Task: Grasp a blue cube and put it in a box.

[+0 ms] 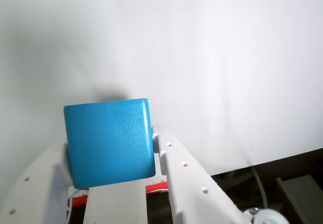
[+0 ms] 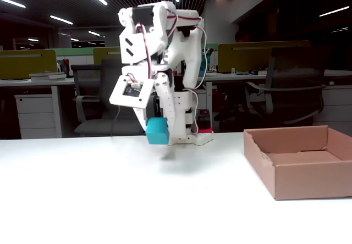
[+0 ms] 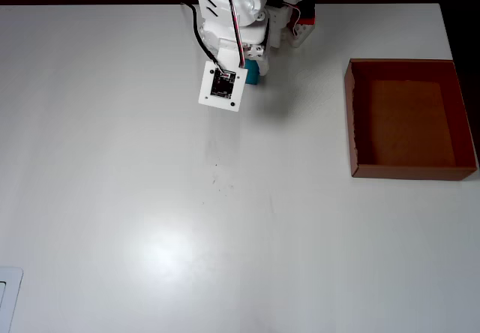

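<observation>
Gripper [image 1: 113, 183] was clamped on the blue cube [image 1: 109, 142]; in the wrist view a white finger [image 1: 189, 181] pressed each side face, the cube filling the span between them. The fixed view showed the cube [image 2: 157, 131] clear of the table [image 2: 110, 200], hanging above it, with a faint shadow on the surface beneath.

Taking the box [image 3: 409, 169] as landmark: in the overhead view the cube [image 3: 253, 72] sat well to the left of the box and about level with its far end, close to the arm's base. The box was empty, its tray open upward, low torn walls all round.

Risks, as judged:
- The cube's faces looked plain and smooth, and the fingers appeared to hold only its lower part. A quick swing toward the box could let it twist or slide out.
- The near-left wall of the box [image 2: 258, 150] stood in the travel path. A low carry could strike the rim and shove the light cardboard or knock the cube loose.
- Release short of the left wall would drop the cube on the table outside.
- The wrist view did not show the box, so alignment could not be checked from there.
</observation>
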Motion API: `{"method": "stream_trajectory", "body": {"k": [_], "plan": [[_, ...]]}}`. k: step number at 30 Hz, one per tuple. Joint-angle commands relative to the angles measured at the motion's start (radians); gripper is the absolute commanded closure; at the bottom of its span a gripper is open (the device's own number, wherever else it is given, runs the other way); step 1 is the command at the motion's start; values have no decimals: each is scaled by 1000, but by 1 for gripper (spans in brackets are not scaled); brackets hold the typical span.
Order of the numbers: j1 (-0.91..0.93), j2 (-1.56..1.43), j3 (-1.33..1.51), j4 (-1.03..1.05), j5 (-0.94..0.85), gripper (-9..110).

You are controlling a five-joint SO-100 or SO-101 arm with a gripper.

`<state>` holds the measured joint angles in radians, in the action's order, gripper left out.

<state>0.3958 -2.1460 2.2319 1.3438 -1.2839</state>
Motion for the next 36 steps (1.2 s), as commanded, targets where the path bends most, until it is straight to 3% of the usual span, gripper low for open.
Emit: {"method": "stream_trajectory", "body": {"k": [1,10,24,36], "plan": [[-18,-20,-75,21,17,86],[-219,-28,-341,184,173,86],[-518,-20,-522,282,397,86],[-848,196,-804,334,640,86]]}}
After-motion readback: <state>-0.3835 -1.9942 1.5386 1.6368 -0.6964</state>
